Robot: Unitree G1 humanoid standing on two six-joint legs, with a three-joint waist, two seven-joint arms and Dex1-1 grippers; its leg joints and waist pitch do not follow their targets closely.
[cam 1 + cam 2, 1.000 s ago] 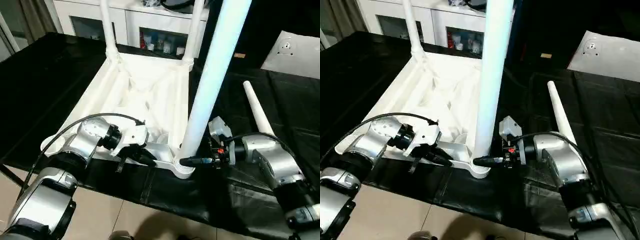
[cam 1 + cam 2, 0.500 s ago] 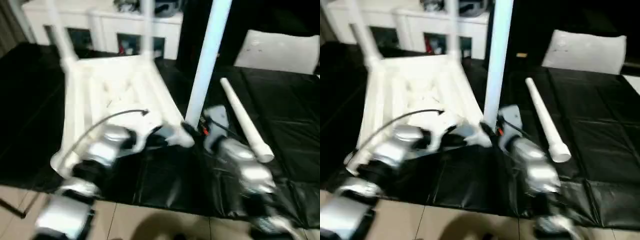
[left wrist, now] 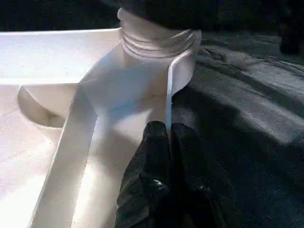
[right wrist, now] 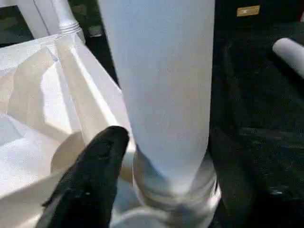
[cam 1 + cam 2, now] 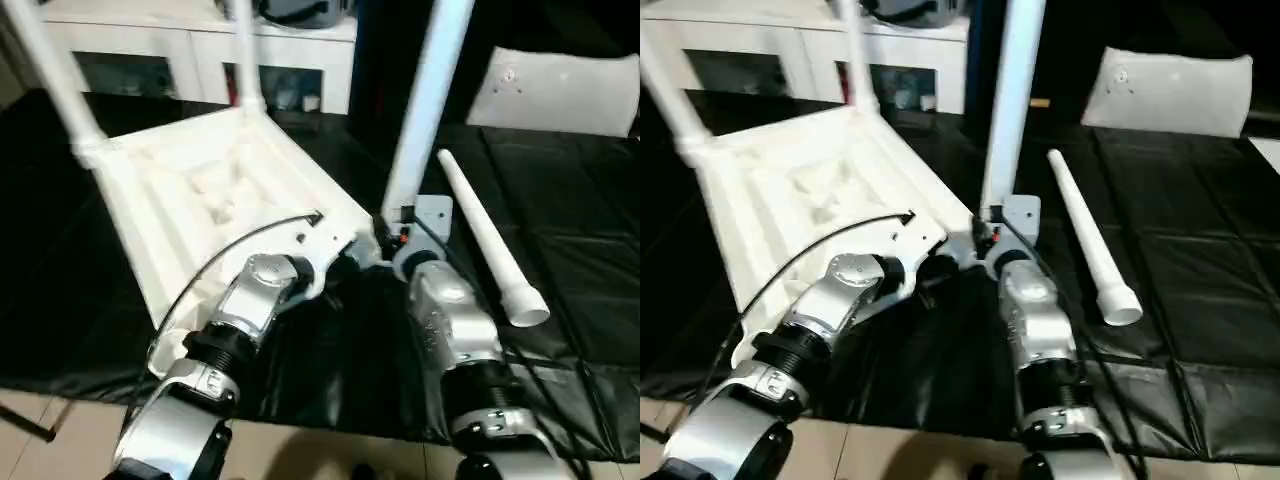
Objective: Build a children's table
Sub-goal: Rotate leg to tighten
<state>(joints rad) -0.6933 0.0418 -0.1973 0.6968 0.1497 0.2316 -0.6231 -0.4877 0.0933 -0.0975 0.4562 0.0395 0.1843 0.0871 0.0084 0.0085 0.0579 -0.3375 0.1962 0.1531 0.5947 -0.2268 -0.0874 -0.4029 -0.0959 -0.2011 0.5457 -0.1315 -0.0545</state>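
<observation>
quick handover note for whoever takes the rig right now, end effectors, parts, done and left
Left end effector: shut, pinching the thin edge wall of the table top beside the near corner socket.
Right end effector: at the base of the near leg; one black finger shows on each side of it, grip unclear.
Parts: top lies underside up on the black cover; three legs stand in sockets.
Left: the fourth leg lies loose to the right; one corner still needs it.

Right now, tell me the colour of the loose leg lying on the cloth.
White; the loose leg shows best in the left eye view.
</observation>
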